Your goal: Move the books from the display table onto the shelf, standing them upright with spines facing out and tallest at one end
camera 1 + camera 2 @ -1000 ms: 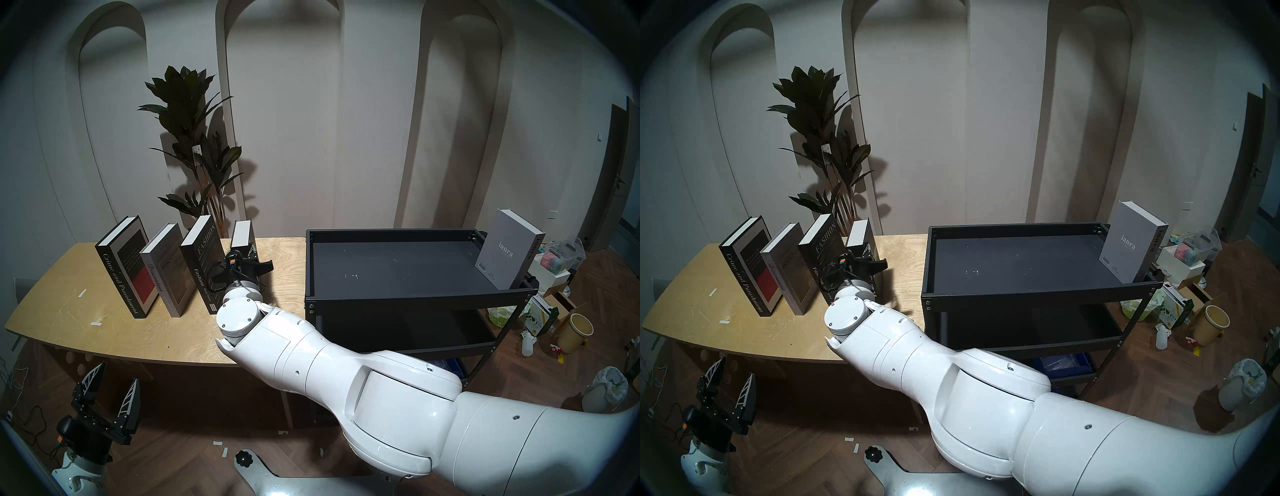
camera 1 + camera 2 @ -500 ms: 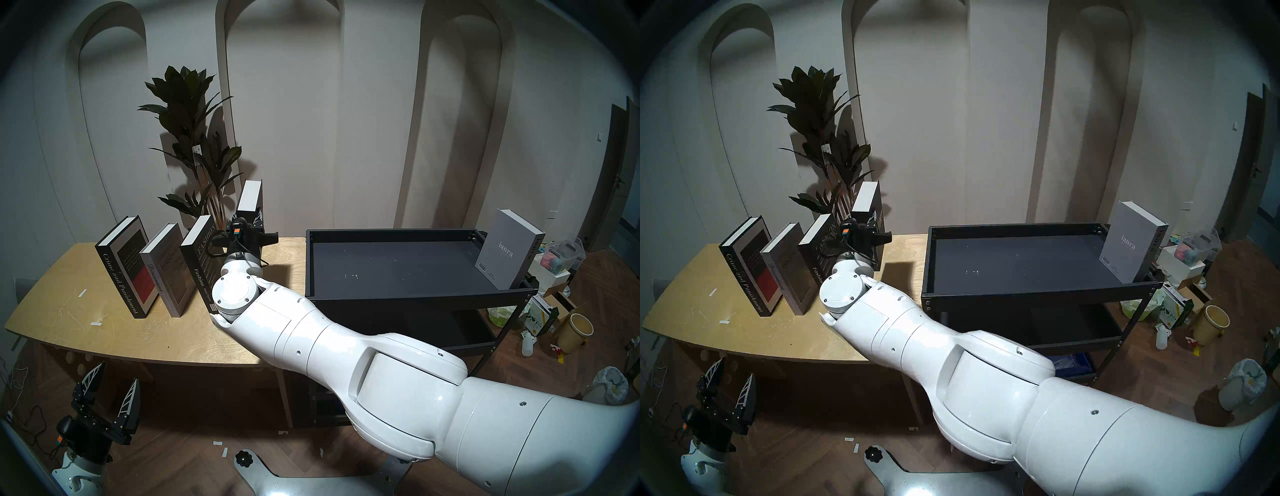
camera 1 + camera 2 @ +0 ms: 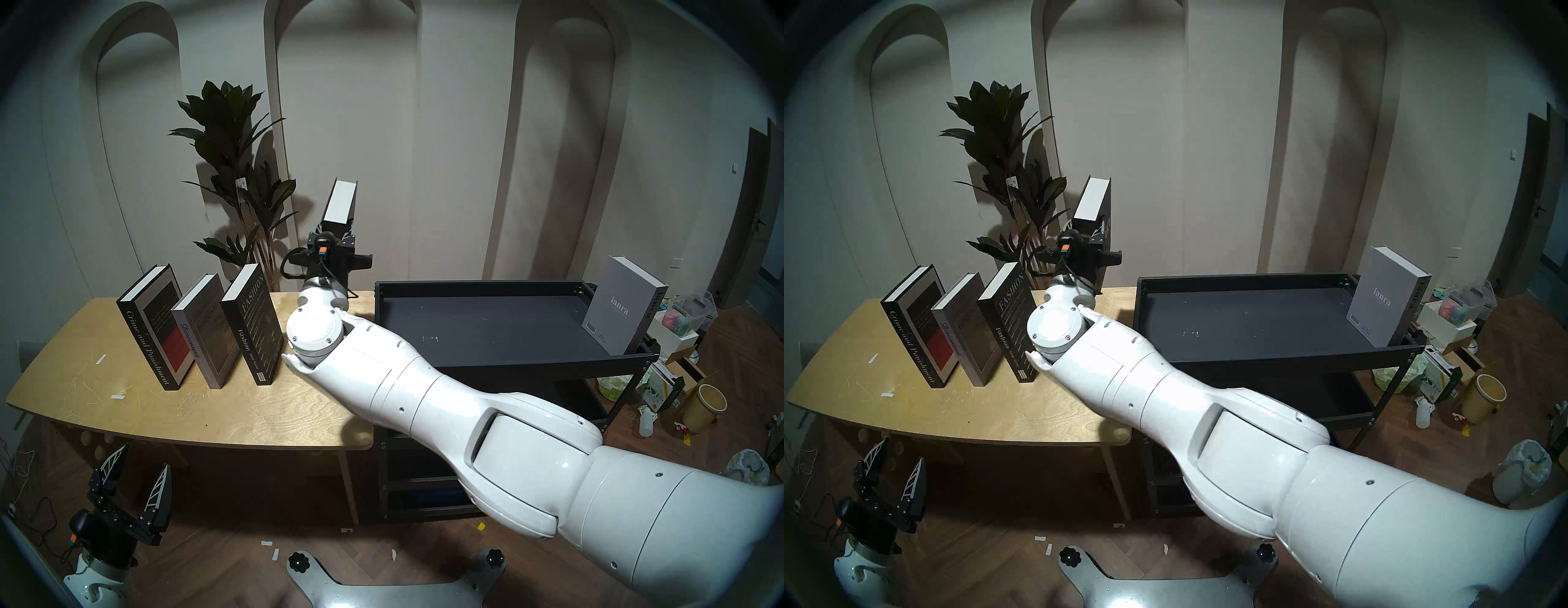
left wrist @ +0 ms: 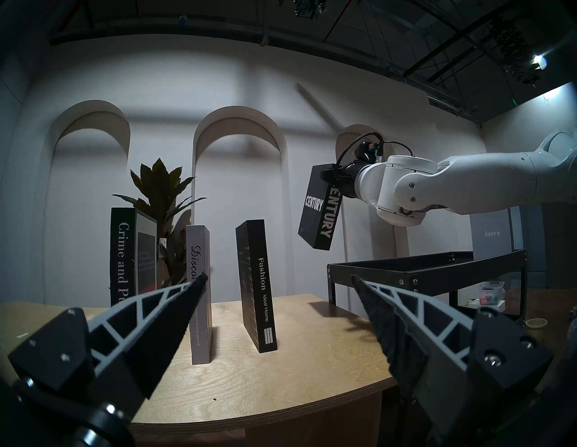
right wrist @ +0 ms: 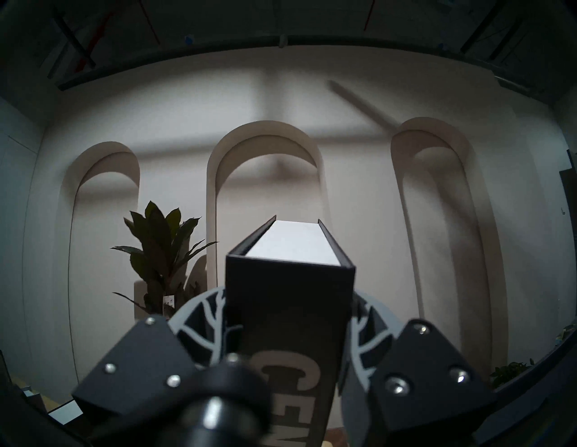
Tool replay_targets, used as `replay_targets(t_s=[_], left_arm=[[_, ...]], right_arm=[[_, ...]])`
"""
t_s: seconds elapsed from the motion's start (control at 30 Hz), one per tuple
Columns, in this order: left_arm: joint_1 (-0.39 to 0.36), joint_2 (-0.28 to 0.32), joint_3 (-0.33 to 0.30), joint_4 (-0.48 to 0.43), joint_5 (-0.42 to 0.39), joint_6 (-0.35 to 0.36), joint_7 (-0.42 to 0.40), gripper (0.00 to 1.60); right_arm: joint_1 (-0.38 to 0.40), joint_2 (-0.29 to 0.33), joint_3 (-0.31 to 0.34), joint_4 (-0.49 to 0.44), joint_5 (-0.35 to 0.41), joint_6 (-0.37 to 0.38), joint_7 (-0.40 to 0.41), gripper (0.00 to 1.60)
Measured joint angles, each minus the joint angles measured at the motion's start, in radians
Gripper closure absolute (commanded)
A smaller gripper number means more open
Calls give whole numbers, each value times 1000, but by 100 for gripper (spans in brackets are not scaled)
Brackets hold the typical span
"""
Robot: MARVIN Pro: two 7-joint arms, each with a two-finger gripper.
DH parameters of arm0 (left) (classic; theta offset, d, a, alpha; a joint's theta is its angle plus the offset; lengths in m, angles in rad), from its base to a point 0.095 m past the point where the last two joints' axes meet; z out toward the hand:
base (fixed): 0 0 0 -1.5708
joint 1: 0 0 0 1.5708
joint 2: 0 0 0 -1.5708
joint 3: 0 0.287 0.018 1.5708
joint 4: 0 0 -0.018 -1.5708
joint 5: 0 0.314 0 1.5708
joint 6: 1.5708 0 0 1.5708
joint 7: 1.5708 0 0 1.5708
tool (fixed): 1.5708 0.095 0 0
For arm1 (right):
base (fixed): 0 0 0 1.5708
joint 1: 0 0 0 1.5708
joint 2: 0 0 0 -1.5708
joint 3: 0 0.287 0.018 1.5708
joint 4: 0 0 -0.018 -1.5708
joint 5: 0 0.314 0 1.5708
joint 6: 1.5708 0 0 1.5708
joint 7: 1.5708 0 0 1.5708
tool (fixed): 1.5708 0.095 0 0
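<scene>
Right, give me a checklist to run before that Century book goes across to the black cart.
1. Grip: right gripper shut on the Century book, fingers on both covers: ok.
2. Book clear of the table: hanging in the air: ok.
3. Book upright: tilted, lower end swung away from the arm: not ok.
4. Landing spot: cart's top tray bare beside the ianra book at its right end: ok.
5. Height over the cart's rim: book's bottom corner looks above it: ok.
6. Left gripper out of the way, open, low by the table's front: ok.
</scene>
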Motion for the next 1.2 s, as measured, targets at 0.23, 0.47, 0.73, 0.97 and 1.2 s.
replay_targets(t_s=[0.23, 0.47, 0.73, 0.97, 1.2], left_arm=[[0, 0, 0, 1, 0, 0, 0, 0], [0, 0, 0, 2, 0, 0, 0, 0], [0, 0, 0, 3, 0, 0, -1, 0], [-1, 0, 0, 5, 0, 0, -1, 0], [-1, 0, 0, 6, 0, 0, -1, 0]], right_arm=[[19, 93, 46, -60, 0, 44, 17, 160], [27, 195, 107, -111, 7, 103, 47, 160], [27, 283, 160, -147, 45, 151, 86, 160], [24, 371, 193, -203, 96, 194, 162, 160], [11, 433, 202, -265, 134, 224, 236, 160]])
